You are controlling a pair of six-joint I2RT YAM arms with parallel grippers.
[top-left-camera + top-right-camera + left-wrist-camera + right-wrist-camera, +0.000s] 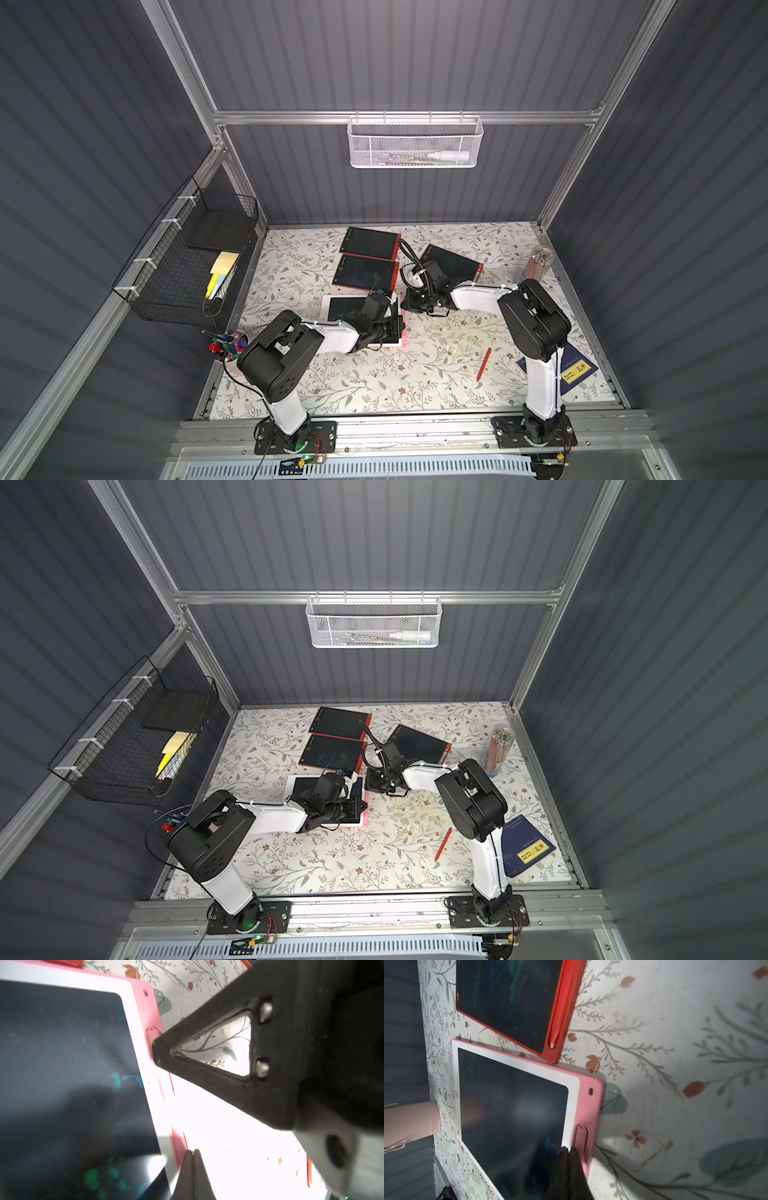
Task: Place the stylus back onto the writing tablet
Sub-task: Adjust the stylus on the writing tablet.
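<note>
The pink-edged white writing tablet [338, 305] [300, 786] [62, 1064] [508, 1105] lies flat mid-table. A pink stylus [581, 1138] [151, 1034] lies in the groove along its pink side. A red stylus [484, 365] [443, 845] [309, 1172] lies loose on the floral mat, to the right. My left gripper [398, 329] [193, 1152] is shut and empty, with its tips at the tablet's pink edge. My right gripper [405, 306] [568, 1149] [155, 1051] is also shut and empty. Its tips rest at the groove, on or right beside the pink stylus.
Three red-framed tablets [370, 243] [365, 272] [457, 259] lie behind; one [508, 991] holds its own stylus [556, 1028]. A pen cup [228, 345] stands front left. A clear pencil cup [538, 264] and a blue booklet [577, 368] are on the right. Wire baskets [187, 257] [415, 143] hang on the walls.
</note>
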